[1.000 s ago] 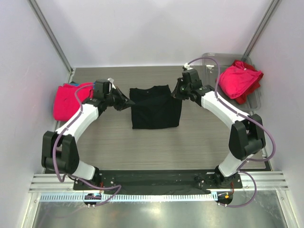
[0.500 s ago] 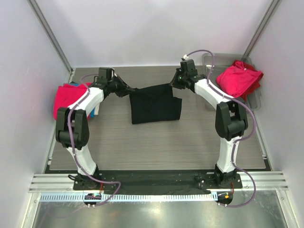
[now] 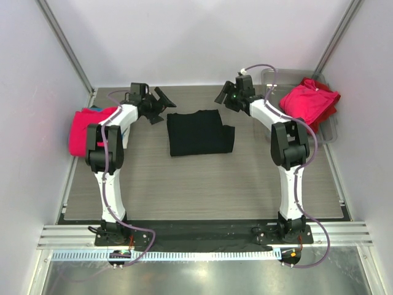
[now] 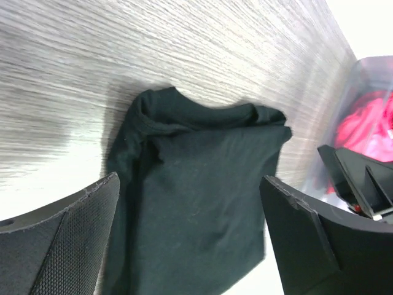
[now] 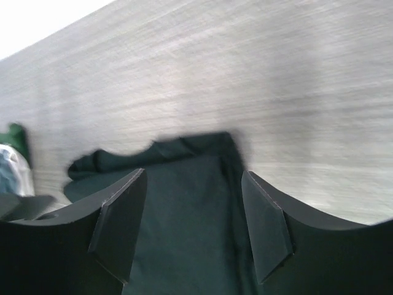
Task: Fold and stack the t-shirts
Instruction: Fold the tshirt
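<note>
1. The black t-shirt (image 3: 201,132) lies flat on the middle of the bench (image 3: 202,184), folded into a rough rectangle. A small flap of cloth protrudes at its right edge. In the left wrist view its far edge shows bunched, rolled folds.

2. The left claw (image 3: 161,103) is open, jaws spread wide. It sits just beyond the far-left corner of the black t-shirt and apart from it. In the left wrist view its 2 fingers (image 4: 67,246) frame the shirt, which rests on the bench beneath them and is not gripped.

3. The right claw (image 3: 223,99) is open. It sits near the far-right corner of the black t-shirt, apart from the cloth. In the right wrist view its 2 fingers stand apart on either side of the shirt's far edge. This view is blurred, so finer detail of the cloth cannot be read.

4. Both arms reach to the far side of the bench, 1 on each side of the black t-shirt, with the claws facing each other across its far edge.

5. A pile of pink t-shirts (image 3: 86,130) lies at the left edge of the bench, beside the left arm.

6. A clear plastic tray (image 3: 331,132) stands at the far-right corner. A crumpled pink t-shirt (image 3: 307,101) is heaped on it, and a red t-shirt (image 3: 328,117) shows beneath at the right side
</note>
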Available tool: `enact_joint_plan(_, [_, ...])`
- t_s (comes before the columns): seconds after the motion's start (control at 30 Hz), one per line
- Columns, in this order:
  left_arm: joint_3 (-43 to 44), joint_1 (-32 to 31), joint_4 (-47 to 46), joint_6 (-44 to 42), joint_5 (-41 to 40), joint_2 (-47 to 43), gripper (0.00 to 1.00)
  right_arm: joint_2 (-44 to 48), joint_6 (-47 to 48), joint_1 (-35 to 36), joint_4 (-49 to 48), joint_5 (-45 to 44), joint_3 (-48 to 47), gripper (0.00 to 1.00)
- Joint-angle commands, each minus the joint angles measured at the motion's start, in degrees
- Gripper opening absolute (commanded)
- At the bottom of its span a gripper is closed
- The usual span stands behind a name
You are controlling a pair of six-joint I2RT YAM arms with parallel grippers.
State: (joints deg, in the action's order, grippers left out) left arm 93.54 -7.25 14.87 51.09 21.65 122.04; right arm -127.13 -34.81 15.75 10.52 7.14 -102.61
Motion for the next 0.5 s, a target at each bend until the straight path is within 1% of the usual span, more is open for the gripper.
enact_joint_plan(0.0, [-1.25,-0.75,0.07,-6.08,-3.01,-5.23,0.96,7.24,6.49,-0.01,-7.00,-2.04,5.83,0.69])
enact_joint_plan(0.07, [-2.91,-1.80,0.07,-7.14,-4.16,-5.58,0.94,6.64,10.27,-0.37,-5.09,1.46,5.93,0.67])
enact_joint_plan(0.1, [-3.27,-2.07,-0.02,-7.93,-4.42,-5.41,0.92,6.02,10.98,-0.72,-4.29,3.04,5.49,0.66])
enact_joint_plan(0.17, [-3.88,-3.03,0.07,-8.55,-4.77,-4.97,0.92,4.10,12.04,-1.51,-3.23,7.53,4.87,0.65])
enact_joint_plan(0.2, [-4.32,-3.30,0.07,-8.90,-4.95,-4.53,0.92,3.65,12.13,-1.68,-3.40,8.24,4.96,0.72])
enact_joint_plan(0.23, [-4.59,-3.56,0.07,-9.08,-5.65,-4.35,0.92,3.12,12.57,-1.77,-3.40,8.68,4.96,0.72])
enact_joint_plan(0.27, [-5.03,-3.91,-0.19,-9.25,-5.91,-4.18,0.93,2.33,12.83,-1.86,-3.32,8.60,4.96,0.72])
enact_joint_plan(0.3, [-5.12,-4.09,-0.28,-9.52,-6.18,-3.83,0.94,1.89,13.36,-1.86,-3.32,8.51,4.96,0.67])
enact_joint_plan(0.33, [-5.29,-4.27,-0.20,-9.87,-6.79,-3.56,0.93,1.63,13.54,-1.86,-3.32,8.25,4.87,0.66])
enact_joint_plan(0.47, [-5.47,-4.44,-0.20,-10.22,-8.64,-2.33,0.93,-0.39,14.07,-1.86,-2.97,8.86,4.08,0.64])
